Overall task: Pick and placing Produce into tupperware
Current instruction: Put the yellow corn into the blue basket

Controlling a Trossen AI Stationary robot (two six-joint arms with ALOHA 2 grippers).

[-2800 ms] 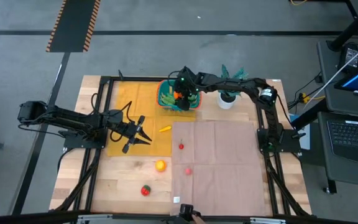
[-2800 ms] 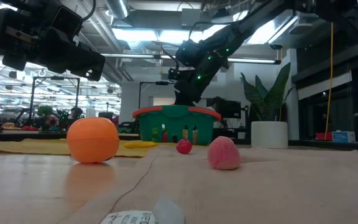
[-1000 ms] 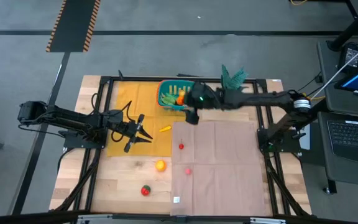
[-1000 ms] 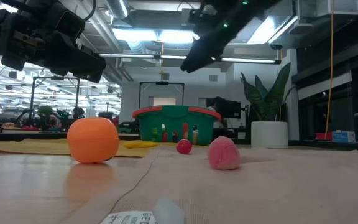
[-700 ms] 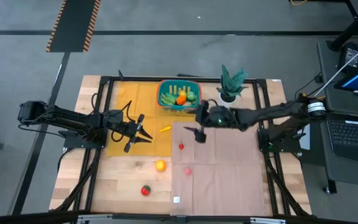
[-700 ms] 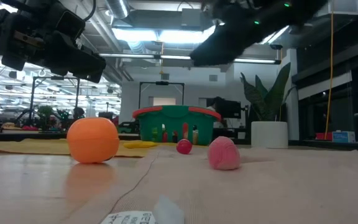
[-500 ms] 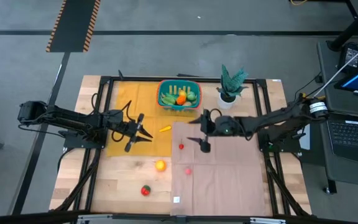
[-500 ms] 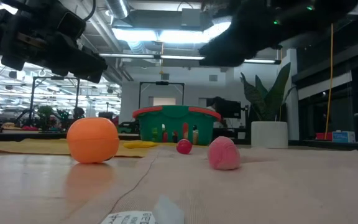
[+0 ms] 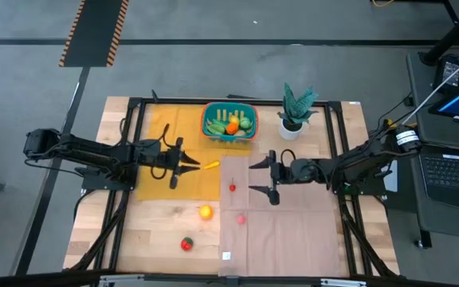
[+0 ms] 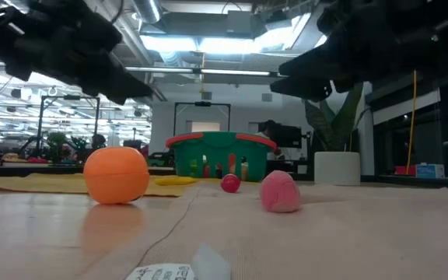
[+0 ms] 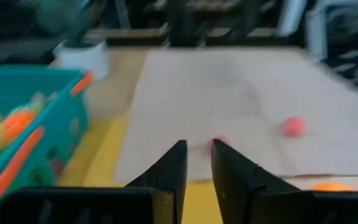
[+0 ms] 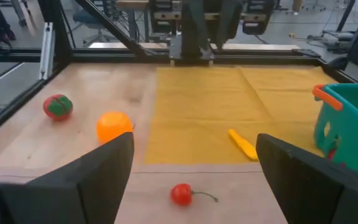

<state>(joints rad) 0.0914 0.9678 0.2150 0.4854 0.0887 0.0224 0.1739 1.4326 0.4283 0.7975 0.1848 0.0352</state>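
On the tabletop (image 9: 158, 231), from left to right: the left end effector (image 9: 183, 164), fingers nearly closed and empty, hovers beside a yellow piece (image 9: 211, 166); an orange fruit (image 9: 205, 212), red-green fruit (image 9: 186, 244), small red cherry (image 9: 232, 188) and pink piece (image 9: 241, 218) remain loose. The right end effector (image 9: 268, 178), spread wide and empty, hovers by the cherry. The teal, orange-rimmed tupperware (image 9: 229, 121) at the far edge already holds several pieces; the task is judged partly done.
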